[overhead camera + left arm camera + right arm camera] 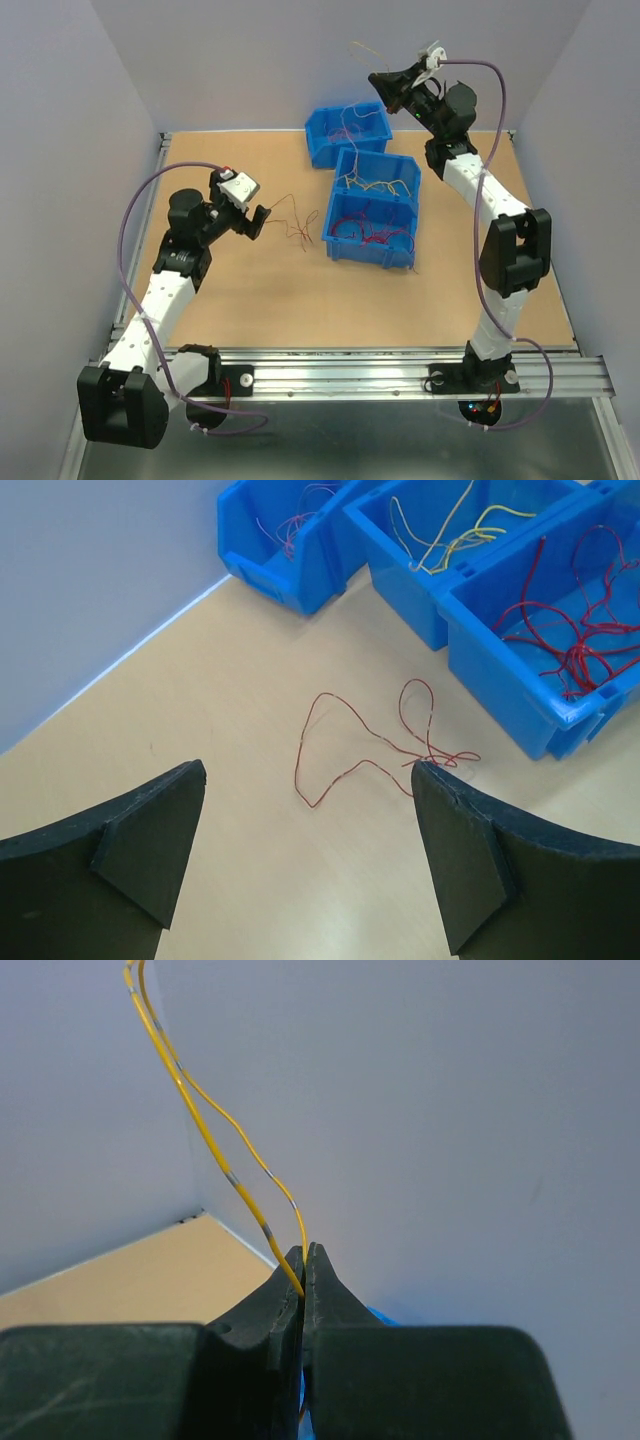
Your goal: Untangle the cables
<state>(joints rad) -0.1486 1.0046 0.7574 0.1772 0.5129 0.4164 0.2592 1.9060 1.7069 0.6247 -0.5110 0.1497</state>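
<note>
Yellow cable (231, 1176) nipped in R hand (305, 1250), top end cut off

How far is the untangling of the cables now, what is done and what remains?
Done: red cables lie in the near blue bin, yellow ones in the middle bin. In hand: the right gripper, raised high, pinches a yellow cable. Left: one red cable lies loose on the table before the open left gripper.

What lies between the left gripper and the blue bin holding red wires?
A single looped red wire lies there, short of the bin; the left wrist view shows it beyond the open left gripper.
</note>
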